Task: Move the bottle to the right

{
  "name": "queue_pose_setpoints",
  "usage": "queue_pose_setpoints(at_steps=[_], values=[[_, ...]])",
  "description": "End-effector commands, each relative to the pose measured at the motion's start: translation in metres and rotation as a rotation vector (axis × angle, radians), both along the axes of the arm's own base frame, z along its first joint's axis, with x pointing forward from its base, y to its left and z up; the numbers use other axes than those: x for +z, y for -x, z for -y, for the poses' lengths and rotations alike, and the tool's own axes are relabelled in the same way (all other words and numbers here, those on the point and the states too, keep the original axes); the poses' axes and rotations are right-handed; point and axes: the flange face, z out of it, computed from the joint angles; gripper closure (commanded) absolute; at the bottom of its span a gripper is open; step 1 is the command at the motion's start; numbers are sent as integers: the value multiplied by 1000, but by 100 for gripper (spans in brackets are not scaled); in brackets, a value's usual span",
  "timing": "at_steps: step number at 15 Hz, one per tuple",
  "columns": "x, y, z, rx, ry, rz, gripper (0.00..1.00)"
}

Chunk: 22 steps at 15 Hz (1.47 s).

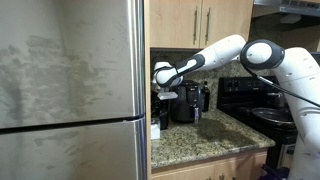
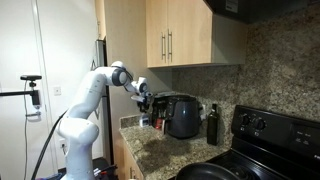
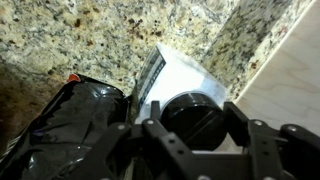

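In the wrist view the gripper [image 3: 192, 122] holds the white bottle [image 3: 185, 72] by its dark cap, a finger tight on either side. The bottle stands on the counter [image 3: 60, 40] at its end by the fridge [image 1: 70, 80], just beside a glossy black object [image 3: 75, 115]. The grip looks high on the bottle, so the lift is best kept low, slow and upright, then carried along the counter's front edge, wide of the black appliance [image 1: 185, 103] standing toward the back edge.
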Motion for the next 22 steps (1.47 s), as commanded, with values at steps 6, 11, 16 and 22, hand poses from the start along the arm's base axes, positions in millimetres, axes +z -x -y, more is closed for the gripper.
queue_pose_setpoints(at_steps=[6, 11, 16, 22], values=[[2, 5, 6, -40, 82, -79, 62], [2, 4, 3, -205, 21, -79, 62], [3, 3, 6, -222, -26, -112, 62], [8, 5, 5, -254, -20, -96, 62]])
